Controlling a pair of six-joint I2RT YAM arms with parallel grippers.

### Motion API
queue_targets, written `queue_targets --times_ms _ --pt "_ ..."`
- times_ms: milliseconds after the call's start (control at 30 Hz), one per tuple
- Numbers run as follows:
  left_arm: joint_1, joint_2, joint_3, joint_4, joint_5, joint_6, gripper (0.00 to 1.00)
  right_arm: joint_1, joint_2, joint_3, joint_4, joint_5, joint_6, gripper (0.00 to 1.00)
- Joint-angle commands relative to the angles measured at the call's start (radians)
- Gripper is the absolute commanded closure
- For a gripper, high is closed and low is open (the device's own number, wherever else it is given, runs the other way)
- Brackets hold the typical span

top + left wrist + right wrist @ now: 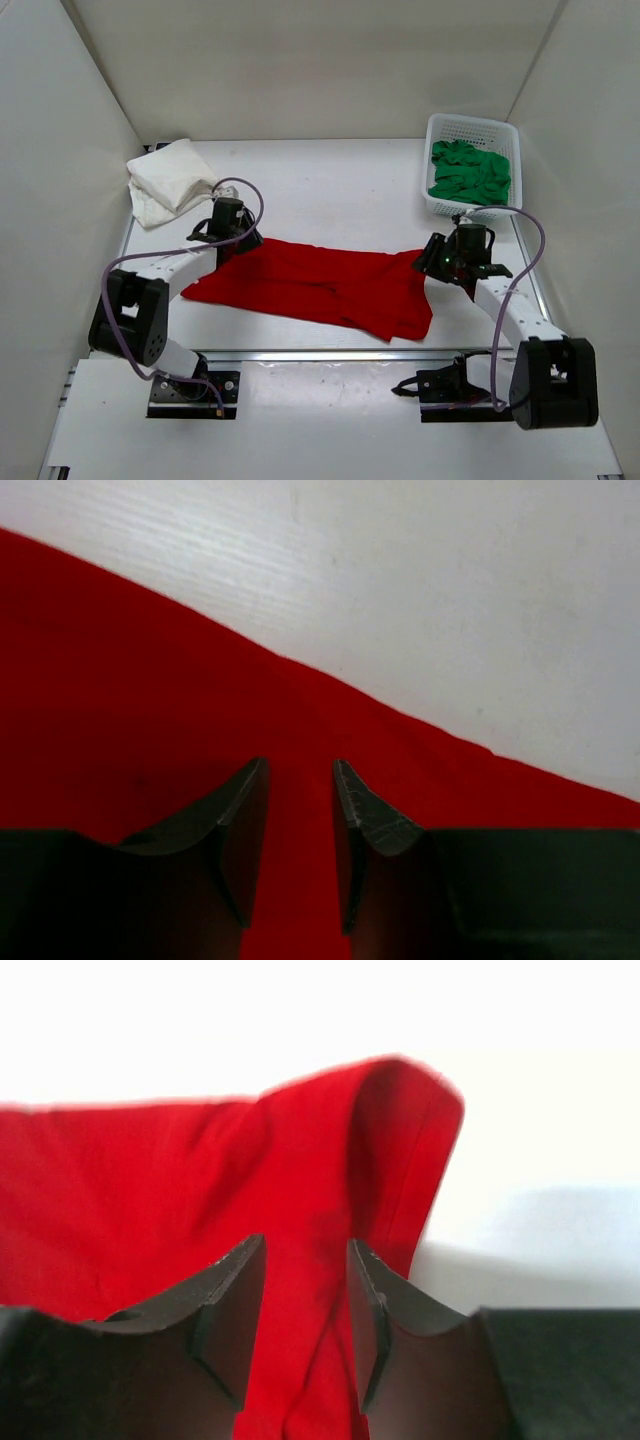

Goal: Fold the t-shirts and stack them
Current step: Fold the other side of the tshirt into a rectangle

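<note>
The red t-shirt (320,285) lies spread in a long band across the table's middle. My left gripper (243,241) hovers over its far left corner, jaws apart, with flat red cloth (150,730) under and between them (298,765). My right gripper (435,258) is at the shirt's far right corner, jaws apart (305,1242) astride a raised fold of red cloth (400,1140). The off-white t-shirt (170,178) sits folded at the back left. The green t-shirt (470,172) lies crumpled in the basket.
A white perforated basket (470,122) stands at the back right, just behind my right arm. White walls close in the table on three sides. Bare white tabletop (450,600) shows beyond the red shirt's far edge.
</note>
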Motion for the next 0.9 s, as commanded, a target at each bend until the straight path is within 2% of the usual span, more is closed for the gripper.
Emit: queue_targets --times_ms 0,67,133,200,233,267,433,700,733,833,867 --pt "0.018 0.004 -0.032 0.055 0.052 -0.047 0.58 -0.023 0.064 -0.005 0.221 0.079 0.061 0.63" --pt "0.049 0.007 -0.070 0.088 0.055 -0.083 0.58 -0.040 0.120 -0.004 0.252 0.058 0.067 0.63" --pt "0.115 0.026 -0.093 0.150 0.145 -0.123 0.60 -0.054 0.165 -0.004 0.288 0.051 0.074 0.63" --pt "0.153 0.052 -0.099 0.158 0.155 -0.144 0.60 -0.054 0.209 0.001 0.300 0.012 0.084 0.65" --pt "0.165 0.065 -0.098 0.169 0.160 -0.147 0.61 -0.054 0.213 0.010 0.323 0.007 0.089 0.72" --pt "0.178 0.079 -0.107 0.181 0.160 -0.150 0.61 -0.080 0.229 0.015 0.332 -0.010 0.093 0.85" --pt "0.228 0.145 -0.107 0.223 0.210 -0.204 0.60 -0.101 0.272 0.064 0.347 -0.018 0.109 1.00" --pt "0.354 0.181 -0.131 0.261 0.250 -0.250 0.61 -0.177 0.283 0.047 0.346 0.018 0.144 0.98" --pt "0.368 0.182 -0.134 0.260 0.250 -0.252 0.60 -0.187 0.294 0.045 0.357 -0.002 0.158 0.96" --pt "0.366 0.174 -0.124 0.258 0.270 -0.270 0.61 -0.187 0.332 0.080 0.368 -0.059 0.163 0.77" --pt "0.360 0.152 -0.119 0.266 0.281 -0.278 0.60 -0.178 0.329 0.097 0.352 -0.061 0.155 0.75"
